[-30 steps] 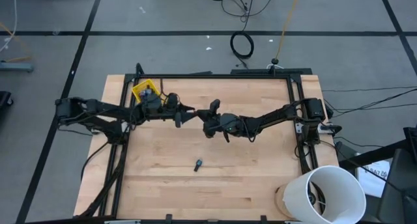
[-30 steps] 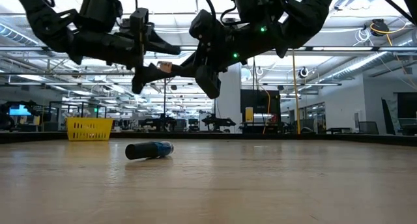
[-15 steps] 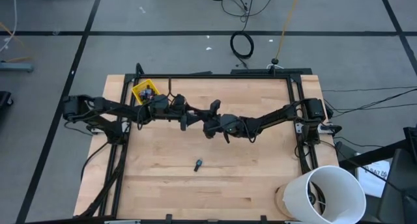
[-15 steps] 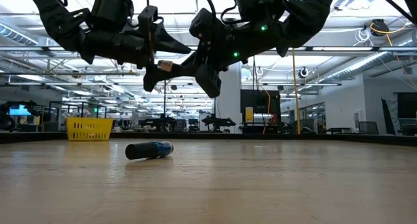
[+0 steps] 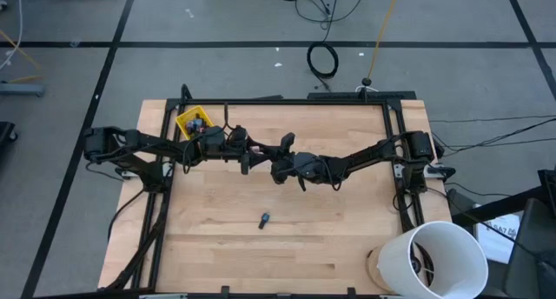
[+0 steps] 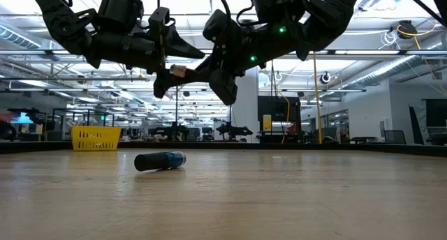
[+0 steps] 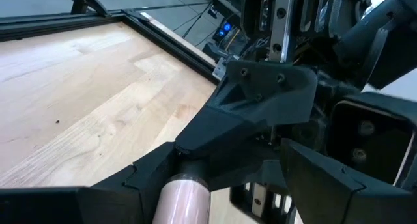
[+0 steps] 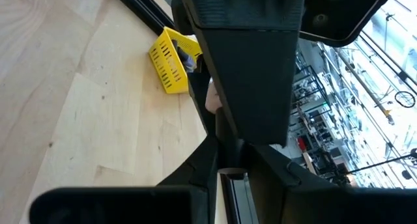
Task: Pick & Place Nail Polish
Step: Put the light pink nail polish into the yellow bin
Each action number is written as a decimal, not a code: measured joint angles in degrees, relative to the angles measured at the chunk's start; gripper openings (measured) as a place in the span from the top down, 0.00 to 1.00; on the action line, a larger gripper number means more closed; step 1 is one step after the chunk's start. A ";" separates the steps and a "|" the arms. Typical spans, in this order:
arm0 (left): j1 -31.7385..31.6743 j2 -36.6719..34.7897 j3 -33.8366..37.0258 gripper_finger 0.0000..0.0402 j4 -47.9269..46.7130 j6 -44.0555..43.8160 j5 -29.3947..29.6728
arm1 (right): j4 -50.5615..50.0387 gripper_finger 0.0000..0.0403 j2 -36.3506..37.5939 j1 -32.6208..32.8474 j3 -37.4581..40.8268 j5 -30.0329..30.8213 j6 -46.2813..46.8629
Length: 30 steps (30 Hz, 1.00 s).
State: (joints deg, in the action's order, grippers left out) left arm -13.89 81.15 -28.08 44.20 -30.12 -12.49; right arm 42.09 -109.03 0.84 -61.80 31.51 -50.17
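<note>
A pale pink nail polish bottle (image 7: 184,199) hangs level in the air over the table's middle, with my right gripper (image 6: 199,67) shut on it. My left gripper (image 7: 215,185) comes from the table's left and is open, one finger on each side of the bottle's pale body. Whether a left finger touches it, I cannot tell. From above, the two grippers meet tip to tip at the bottle (image 5: 257,149). A blue nail polish bottle (image 5: 264,219) with a dark cap lies on its side on the wood nearer the front edge. My right gripper pinches the bottle's end (image 7: 193,165) that faces away from my left gripper; its own fingers hide that end. The fingers lie level, coming from the table's right, along the bottle. The bottle is lifted clear, its pale body sticking out toward my left gripper.
A small yellow bin (image 5: 193,122) with several bottles in it stands at the table's far left corner. A black frame (image 5: 295,102) runs along the table's edges. A large white tub (image 5: 443,260) stands off the near right corner.
My left gripper has moved toward the table's right, up to my right gripper, so that its open fingers now stand around the pale bottle. The bottle and my right gripper have kept still.
</note>
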 joint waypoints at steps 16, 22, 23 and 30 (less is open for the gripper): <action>-1.72 -0.02 0.02 0.88 -2.21 4.04 -0.91 | -0.24 0.88 0.00 0.00 0.00 0.26 0.19; -1.98 -0.02 0.02 0.88 -2.09 4.55 -0.95 | -2.91 0.69 0.11 -0.02 -0.07 0.84 11.54; -2.12 -0.05 0.02 0.88 -2.05 4.84 -1.02 | -5.41 0.65 0.61 -0.03 -0.06 1.16 13.08; -3.23 -2.17 0.00 0.88 -3.89 11.10 2.83 | -15.57 0.46 6.36 -0.20 2.57 0.31 21.33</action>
State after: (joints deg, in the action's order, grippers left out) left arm -17.12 78.97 -28.08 40.31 -19.03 -9.66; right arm 26.52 -102.67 0.64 -59.24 31.82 -28.84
